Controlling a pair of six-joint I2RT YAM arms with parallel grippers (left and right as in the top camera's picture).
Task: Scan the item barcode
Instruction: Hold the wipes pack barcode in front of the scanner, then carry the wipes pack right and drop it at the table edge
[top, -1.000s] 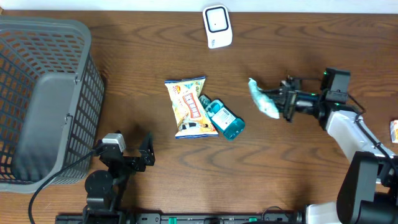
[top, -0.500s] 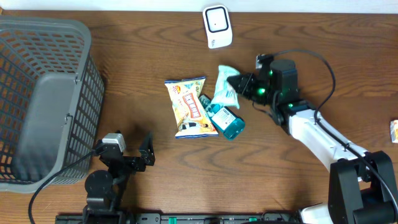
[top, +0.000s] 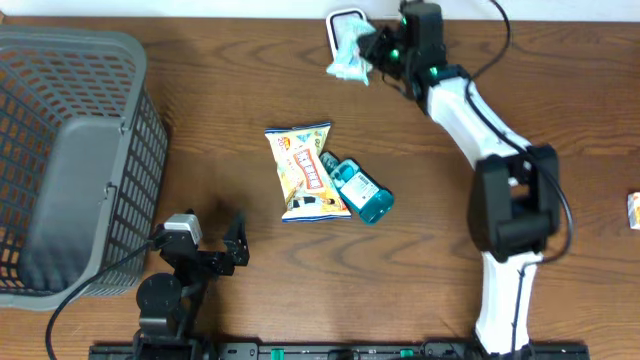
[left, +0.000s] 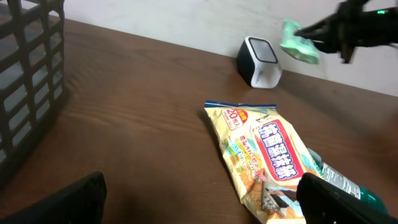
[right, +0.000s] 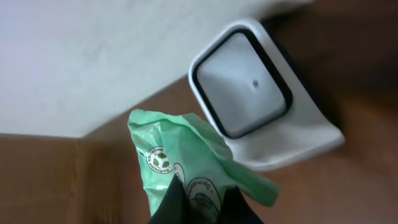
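Pinching crinkly green pouch (right: 180, 165) near boxy scanner (right: 244, 86).

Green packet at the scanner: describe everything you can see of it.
The green packet is a soft, crinkled pouch of pale green plastic with small round printed logos and dark text. The right gripper is shut on one end, holding it off the table, right by the white scanner window. Whether it touches the scanner cannot be told. No barcode shows.
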